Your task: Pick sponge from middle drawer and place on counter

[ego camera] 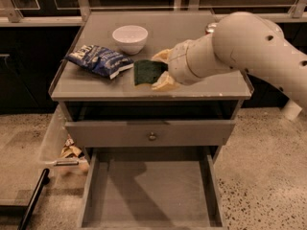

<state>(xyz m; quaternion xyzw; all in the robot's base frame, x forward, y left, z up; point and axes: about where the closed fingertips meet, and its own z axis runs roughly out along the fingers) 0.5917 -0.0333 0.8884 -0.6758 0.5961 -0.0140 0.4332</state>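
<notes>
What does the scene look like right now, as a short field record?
pincer: over the counter, front middle, shut on sponge
sponge: held in pincer, green face showing, just right of bag; contact with counter unclear
middle drawer: pulled out, floor bare
counter: holds bag, bowl, can behind the arm
stage: sponge out of drawer, not yet released
</notes>
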